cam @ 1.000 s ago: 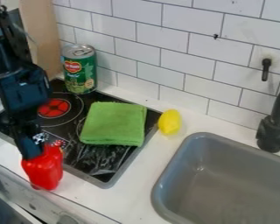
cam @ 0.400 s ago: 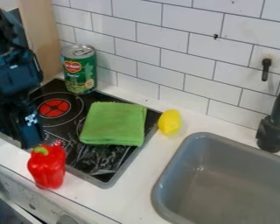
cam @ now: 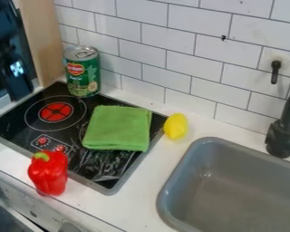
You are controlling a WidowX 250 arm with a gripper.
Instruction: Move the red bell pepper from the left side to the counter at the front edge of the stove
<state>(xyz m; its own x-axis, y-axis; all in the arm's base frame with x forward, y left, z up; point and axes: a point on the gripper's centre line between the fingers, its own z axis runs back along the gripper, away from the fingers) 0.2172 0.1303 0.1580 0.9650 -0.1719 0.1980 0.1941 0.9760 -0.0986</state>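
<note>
red bell pepper point(cam: 49, 174): stood upright, green stem uppermost, on the white counter point(cam: 138, 199) at the near left. its upper part is seen against the near edge of the black cooktop point(cam: 102, 174); contact there cannot be told.

gripper point(cam: 15, 93): dark, held at the upper left, apart from the pepper, by the cooktop's far left side and close to the pale wooden panel point(cam: 43, 41). whether it is open or closed cannot be told.

cooktop surface: glossy, grey-rimmed, marked with a red burner point(cam: 55, 112) inside pale rings; two small red dials point(cam: 42, 140) are set near the pepper. a green cloth point(cam: 118, 128) is laid folded across the right part. a green can point(cam: 82, 72) is stood upright at the far corner, near the wall.

right of the cooktop: a yellow lemon point(cam: 176, 126) is rested on the counter, between cloth and sink. grey sink point(cam: 195, 158) is set into the counter, overlooked by a black faucet point(cam: 282, 138).

room: wall point(cam: 190, 50) is faced in white tiles with dark joints; a black hook point(cam: 276, 71) is fixed there.
</note>
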